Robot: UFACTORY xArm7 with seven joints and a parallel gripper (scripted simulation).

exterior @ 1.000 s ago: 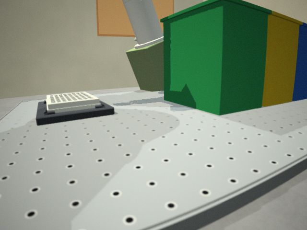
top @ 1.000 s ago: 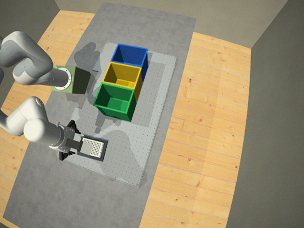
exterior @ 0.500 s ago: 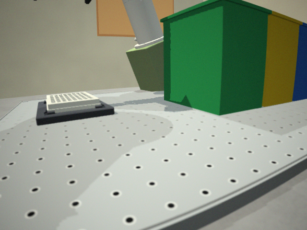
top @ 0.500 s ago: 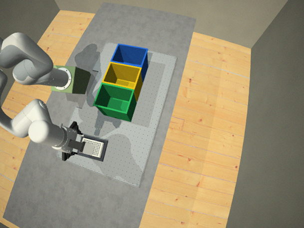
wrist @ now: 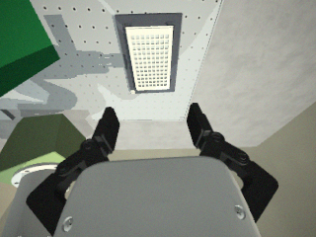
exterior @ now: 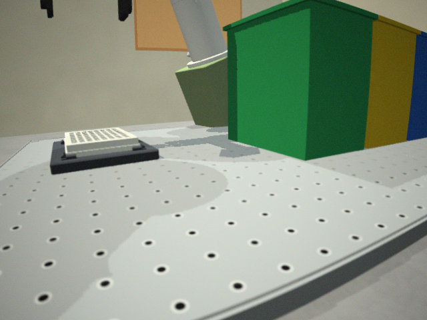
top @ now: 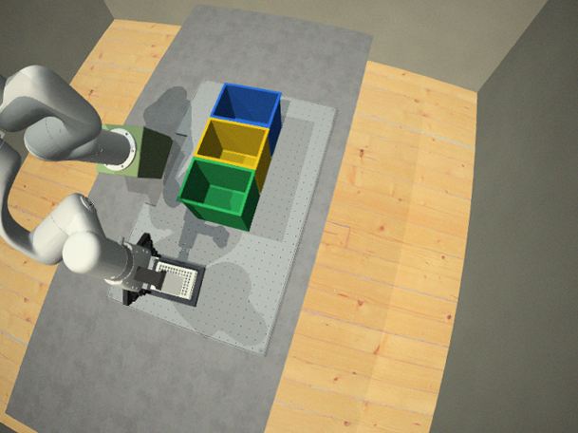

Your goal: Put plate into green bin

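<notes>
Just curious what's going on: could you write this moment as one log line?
phase: approach | gripper: open, empty, above plate | plate: in nest | green bin: upright, nothing inside

Nothing but the open gripper stands above the plate (wrist: 149, 58); the green bin (top: 219, 193) seems well apart.

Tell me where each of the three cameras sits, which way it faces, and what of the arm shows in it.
Top: high overhead, looking down on the table; arm links and open gripper over the plate.
Exterior: low at table height, looking across at the plate in its nest and the green bin; fingers hang at the top edge.
Wrist: behind the fingers, looking down at the plate.
All three share the plate.
</notes>
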